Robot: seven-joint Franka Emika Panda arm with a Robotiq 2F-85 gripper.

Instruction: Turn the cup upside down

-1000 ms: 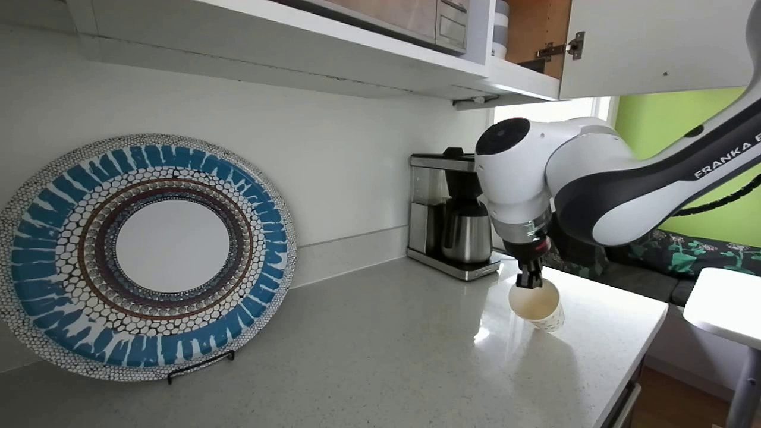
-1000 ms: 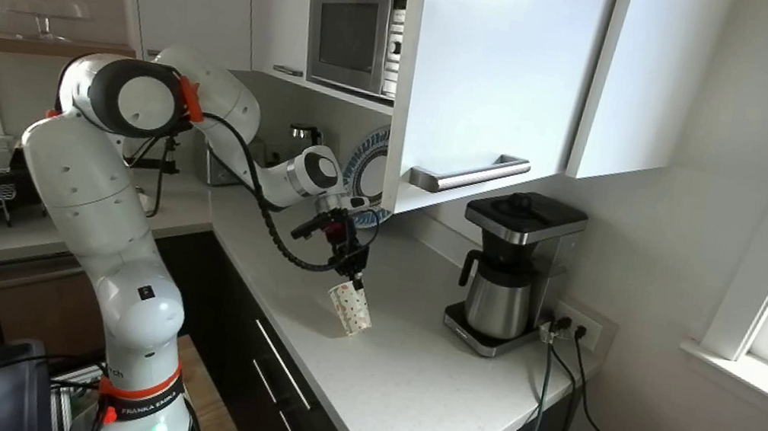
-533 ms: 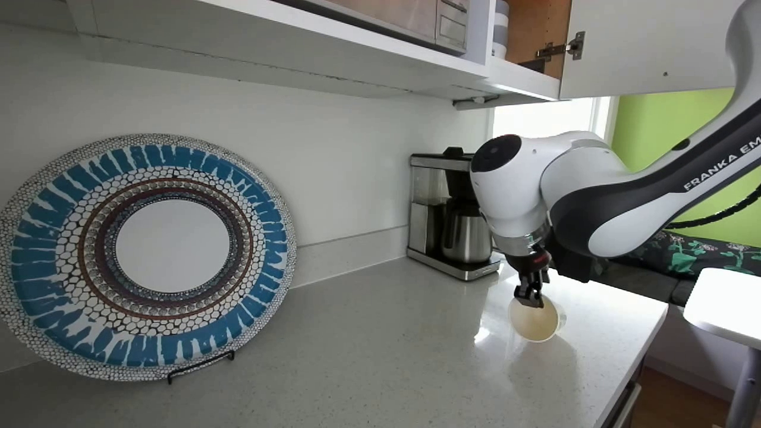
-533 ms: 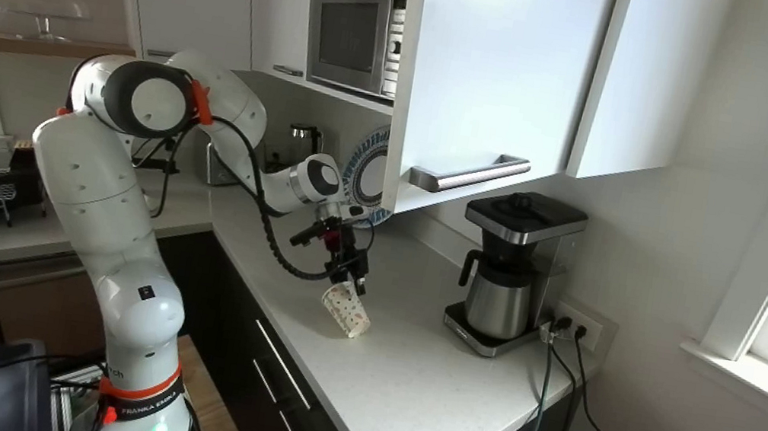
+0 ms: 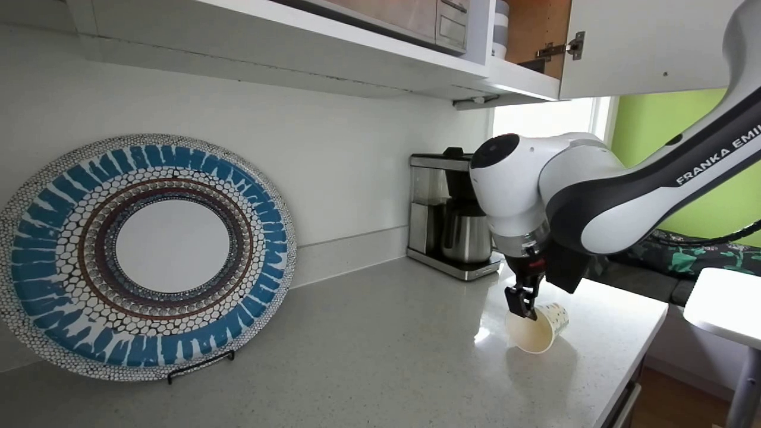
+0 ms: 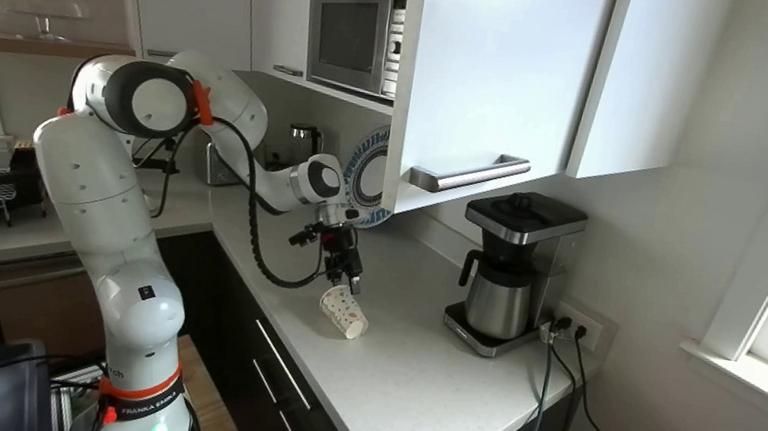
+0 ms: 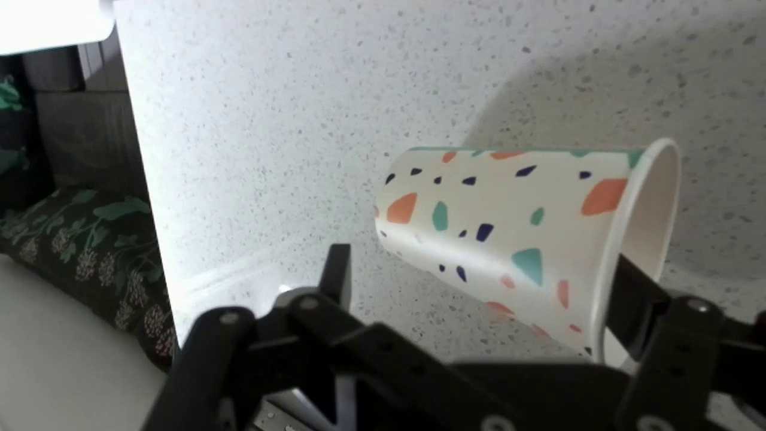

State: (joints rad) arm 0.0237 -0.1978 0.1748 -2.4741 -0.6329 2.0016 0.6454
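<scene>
In the wrist view my jaws stood wide apart across the bottom of the frame. One finger (image 7: 338,272) was near the base of the cup (image 7: 497,221), to its lower left; the other stood at the lower right, its tip inside the cup's mouth, though I could not tell whether it touched the wall. White and flecked with orange, teal and dark blue, the cup lay over on its side right of centre, mouth toward the right edge, base toward the left, above the speckled bench (image 7: 251,120). I could not tell how much of its length touched down. In an exterior view the cup (image 5: 538,334) was at the lower right, its mouth turned toward the lower left. The coffee maker (image 5: 425,220) stood well apart from it, and a blue-patterned plate (image 5: 172,246) stood at the left. In both exterior views my arm (image 6: 106,218) bent down over the cup.
</scene>
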